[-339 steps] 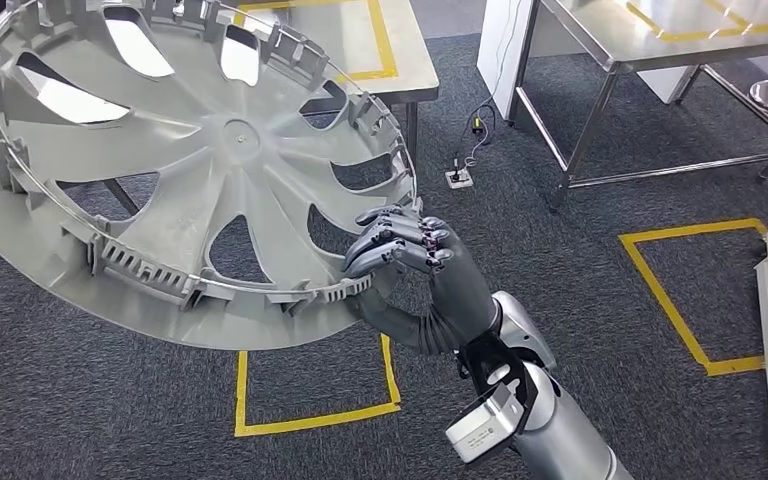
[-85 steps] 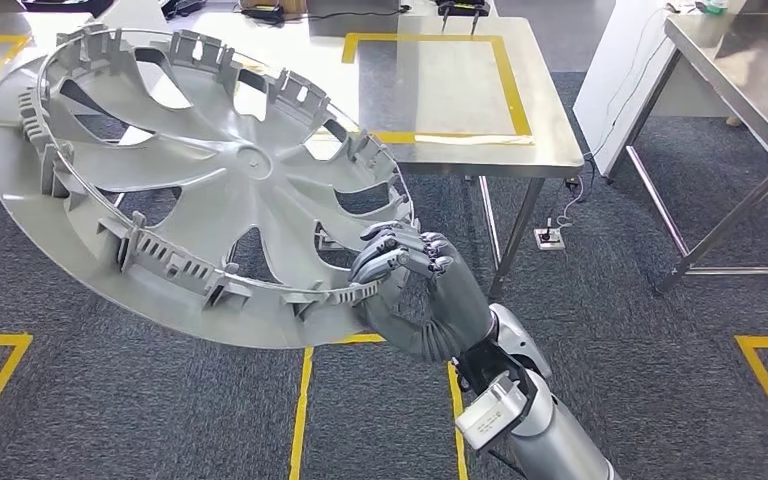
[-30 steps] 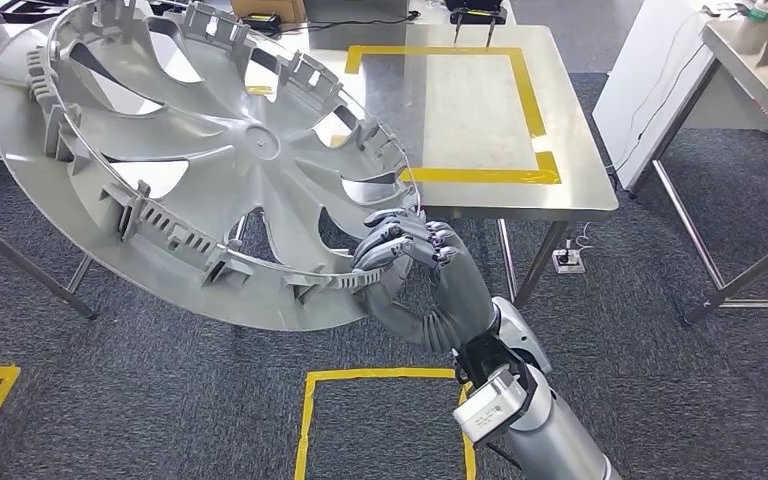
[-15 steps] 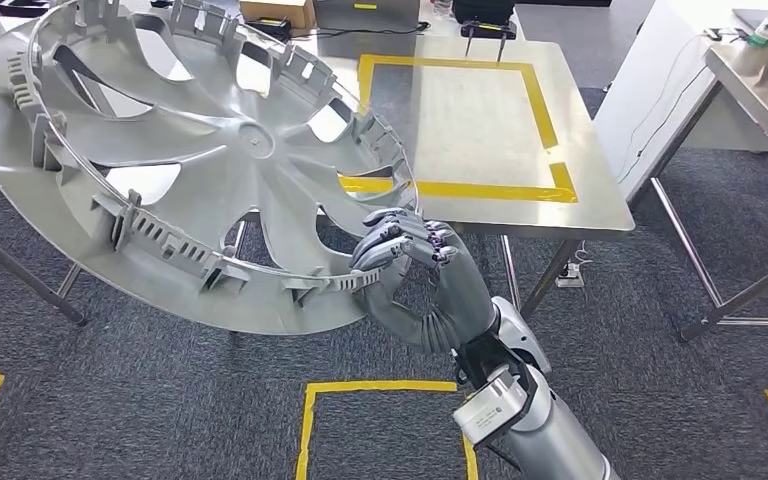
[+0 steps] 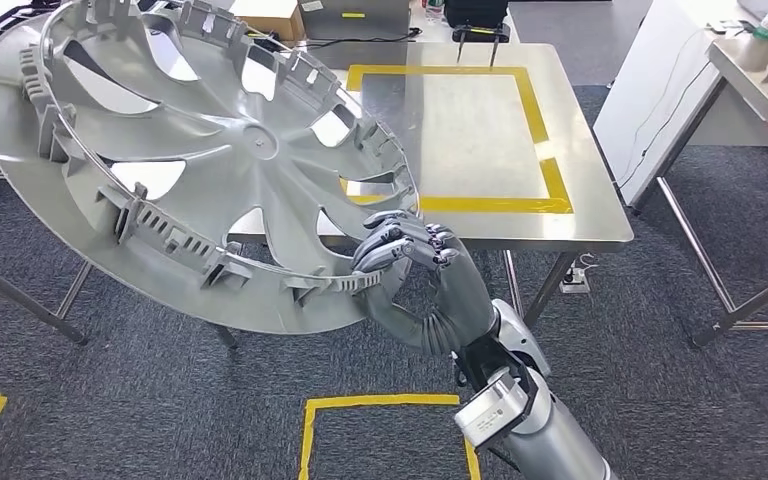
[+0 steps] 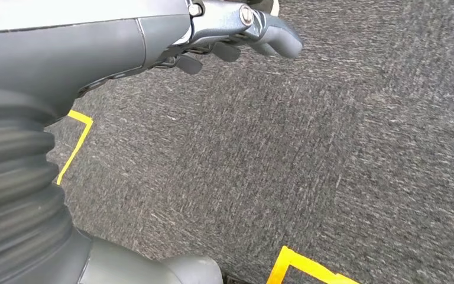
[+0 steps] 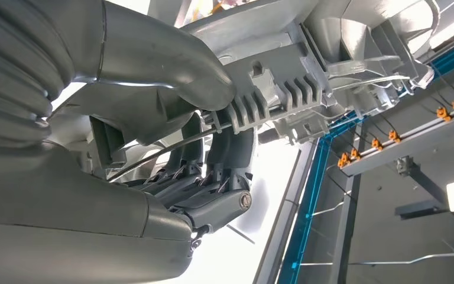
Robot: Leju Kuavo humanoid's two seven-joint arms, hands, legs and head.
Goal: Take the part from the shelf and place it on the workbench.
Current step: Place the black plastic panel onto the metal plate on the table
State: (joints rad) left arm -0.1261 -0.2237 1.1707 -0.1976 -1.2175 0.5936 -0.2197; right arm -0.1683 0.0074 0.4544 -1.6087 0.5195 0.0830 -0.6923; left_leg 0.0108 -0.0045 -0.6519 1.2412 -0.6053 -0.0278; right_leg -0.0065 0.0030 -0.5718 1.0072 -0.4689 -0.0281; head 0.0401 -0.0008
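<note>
The part is a large grey plastic wheel cover (image 5: pixel 210 150) with spokes and clips around its rim. It hangs tilted in the air, inner side towards me, and covers the workbench's left part. My right hand (image 5: pixel 420 280) grips its lower right rim, fingers curled over the ribbed edge. In the right wrist view the thumb (image 7: pixel 153 65) presses on a ribbed clip of the cover (image 7: pixel 284 89). The steel workbench (image 5: pixel 580 222) with a yellow tape rectangle stands just behind the cover. My left hand (image 6: pixel 224 29) hangs over the carpet, holding nothing, fingers apart.
A second steel table (image 5: pixel 760 80) stands at the right, with a white panel (image 5: pixel 650 90) between the two tables. A black device (image 5: pixel 478 15) sits at the workbench's far edge. Yellow tape squares (image 5: pixel 380 402) mark the grey carpet; a floor socket (image 5: pixel 575 283) lies under the workbench.
The whole picture has shifted: the camera has turned and come closer, so the workbench now lies right behind the cover. My right hand's grip on the rim is unchanged.
</note>
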